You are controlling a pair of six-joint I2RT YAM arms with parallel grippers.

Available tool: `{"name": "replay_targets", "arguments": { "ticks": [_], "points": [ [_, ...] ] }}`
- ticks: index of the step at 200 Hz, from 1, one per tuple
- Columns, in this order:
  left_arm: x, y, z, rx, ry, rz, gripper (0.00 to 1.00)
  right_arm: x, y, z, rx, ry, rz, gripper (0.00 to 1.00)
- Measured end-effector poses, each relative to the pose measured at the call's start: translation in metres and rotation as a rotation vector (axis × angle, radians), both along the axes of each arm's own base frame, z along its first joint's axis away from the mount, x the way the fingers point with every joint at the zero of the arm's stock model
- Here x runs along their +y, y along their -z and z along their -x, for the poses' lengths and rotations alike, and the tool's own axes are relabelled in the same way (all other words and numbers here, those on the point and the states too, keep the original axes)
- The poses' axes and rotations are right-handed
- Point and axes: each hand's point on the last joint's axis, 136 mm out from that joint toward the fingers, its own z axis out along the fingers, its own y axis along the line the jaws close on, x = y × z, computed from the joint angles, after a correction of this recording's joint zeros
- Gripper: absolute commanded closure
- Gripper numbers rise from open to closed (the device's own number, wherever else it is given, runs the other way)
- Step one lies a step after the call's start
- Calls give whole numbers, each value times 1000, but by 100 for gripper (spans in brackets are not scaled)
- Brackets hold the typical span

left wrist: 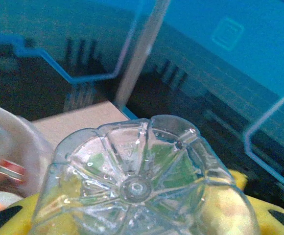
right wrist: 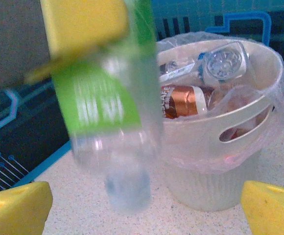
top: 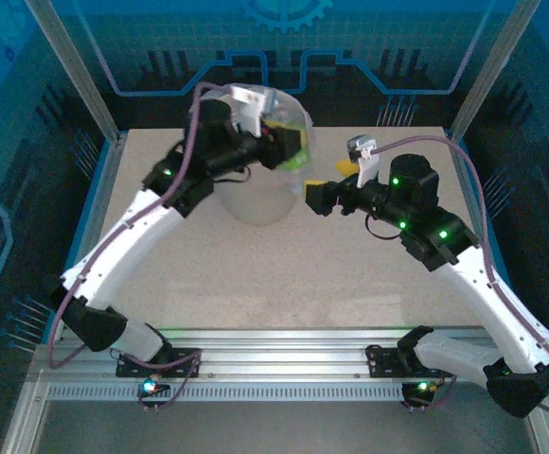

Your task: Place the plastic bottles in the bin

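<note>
Grips green-labelled bottle (right wrist: 103, 107) in left gripper (top: 292, 142), long axis across fingers (right wrist: 83, 22), base up, cap (right wrist: 127, 188) down; holds right gripper (right wrist: 144, 210) spread.

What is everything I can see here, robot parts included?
green-labelled bottle: one, clear with green label, held beside the bin's rim
copper-labelled bottle: one, copper and red, inside the bin
clear bottle: one, transparent, on top inside the bin
bin: one, whitish translucent with clear liner, far middle of the table
table: one, beige speckled
left gripper: yellow fingers, shut on the green-labelled bottle
right gripper: yellow fingers, open, beside the bin
</note>
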Motion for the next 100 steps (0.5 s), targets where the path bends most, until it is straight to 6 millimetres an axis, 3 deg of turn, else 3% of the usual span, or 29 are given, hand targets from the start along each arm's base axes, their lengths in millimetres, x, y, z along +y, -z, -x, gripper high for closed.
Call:
{"name": "replay_targets", "arguments": {
  "ticks": [34,56,79,100],
  "points": [
    [66,-56,-17,-132,-168,-55,71,-8,2,6,15,22,15,0],
    [92,-82,-25,-204,-260,-116,72,-12,9,5,39,47,37,0],
    [106,-88,-45,-240,-345,-205,72,-16,15,4,56,68,55,0],
    [117,-70,-75,-218,-423,-312,72,-19,19,3,67,88,69,0]
  ]
}}
